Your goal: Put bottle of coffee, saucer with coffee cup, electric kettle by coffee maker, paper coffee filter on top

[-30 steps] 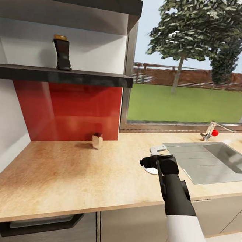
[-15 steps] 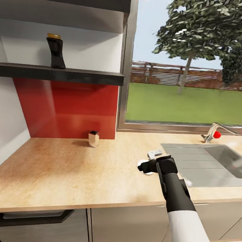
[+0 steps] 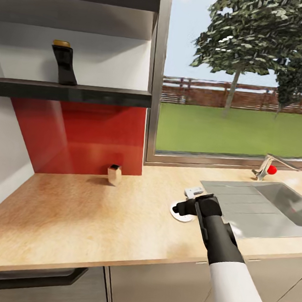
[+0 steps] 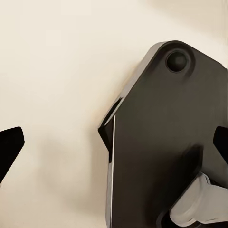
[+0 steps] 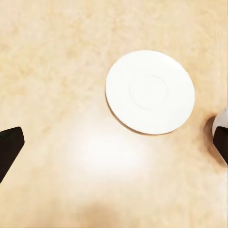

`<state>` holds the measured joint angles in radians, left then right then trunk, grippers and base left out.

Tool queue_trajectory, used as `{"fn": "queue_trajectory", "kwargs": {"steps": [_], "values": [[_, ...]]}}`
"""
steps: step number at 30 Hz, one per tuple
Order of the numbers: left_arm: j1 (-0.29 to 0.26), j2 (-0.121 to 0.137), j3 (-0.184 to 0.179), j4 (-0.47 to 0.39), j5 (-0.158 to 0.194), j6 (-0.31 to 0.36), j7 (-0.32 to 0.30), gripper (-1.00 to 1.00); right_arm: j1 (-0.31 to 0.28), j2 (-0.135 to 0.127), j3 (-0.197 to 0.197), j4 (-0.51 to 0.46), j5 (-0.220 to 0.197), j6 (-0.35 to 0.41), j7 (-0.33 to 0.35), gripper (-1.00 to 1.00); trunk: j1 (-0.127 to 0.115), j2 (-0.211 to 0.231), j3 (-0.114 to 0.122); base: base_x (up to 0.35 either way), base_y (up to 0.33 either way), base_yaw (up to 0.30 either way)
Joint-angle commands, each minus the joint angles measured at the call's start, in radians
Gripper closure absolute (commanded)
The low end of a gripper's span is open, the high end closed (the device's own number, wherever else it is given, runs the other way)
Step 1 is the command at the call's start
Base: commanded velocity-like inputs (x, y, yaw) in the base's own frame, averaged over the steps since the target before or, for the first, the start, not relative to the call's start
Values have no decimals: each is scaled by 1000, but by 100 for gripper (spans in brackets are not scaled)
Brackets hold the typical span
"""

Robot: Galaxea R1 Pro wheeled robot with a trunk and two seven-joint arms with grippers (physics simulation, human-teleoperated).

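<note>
White saucer (image 5: 150,92) lying flat on countertop (image 3: 85,214); right tool (image 3: 185,206) hovering above, spread wide. Saucer step; lowering to grip rim next.

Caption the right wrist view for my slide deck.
Open right tool above the white saucer lying on the kitchen countertop.

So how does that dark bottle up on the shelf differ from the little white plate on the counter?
The bottle is near-black with a gold cap; the saucer is plain white. The bottle stands tall and upright, while the saucer lies flat and round. The bottle sits on the shelf by the wall; the saucer lies on the countertop under the right gripper. Both are small and neither is held.
</note>
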<state>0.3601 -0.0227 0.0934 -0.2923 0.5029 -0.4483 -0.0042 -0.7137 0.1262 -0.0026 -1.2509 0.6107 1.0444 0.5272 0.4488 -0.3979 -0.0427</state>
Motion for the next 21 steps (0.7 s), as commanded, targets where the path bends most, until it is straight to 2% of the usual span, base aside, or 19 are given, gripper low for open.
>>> {"fn": "queue_trajectory", "kwargs": {"steps": [1,4,6,8,9,11,15,21], "values": [[0,0,5,-2,-1,1,0,-100,-1,2,0,2,10,3,4,-100,1,-2,-2,272,182,0],[0,4,5,-1,-1,2,0,-100,-2,9,-2,10,8,3,-11,-100,1,-2,-2,257,168,0],[0,4,6,-1,-1,2,0,-100,-2,26,-11,11,8,3,-32,-100,1,-2,-2,112,54,0],[1,4,6,0,-1,2,0,-100,-3,48,-40,12,7,3,-81,-100,1,-2,-2,46,22,0],[0,4,6,3,-2,2,0,-100,-4,48,-70,13,5,3,-123,-100,1,-2,-2,15,7,0],[1,4,6,9,-2,0,0,-100,-4,48,-83,16,0,3,-142,-100,1,-2,-2,8,4,0],[1,2,5,24,-4,0,0,-100,-4,48,-95,75,-17,3,-160,-100,1,-2,-2,28,6,0],[1,3,5,29,-4,1,0,-100,-4,48,-97,87,-20,3,-164,-100,1,-2,-2,239,86,0]]}}
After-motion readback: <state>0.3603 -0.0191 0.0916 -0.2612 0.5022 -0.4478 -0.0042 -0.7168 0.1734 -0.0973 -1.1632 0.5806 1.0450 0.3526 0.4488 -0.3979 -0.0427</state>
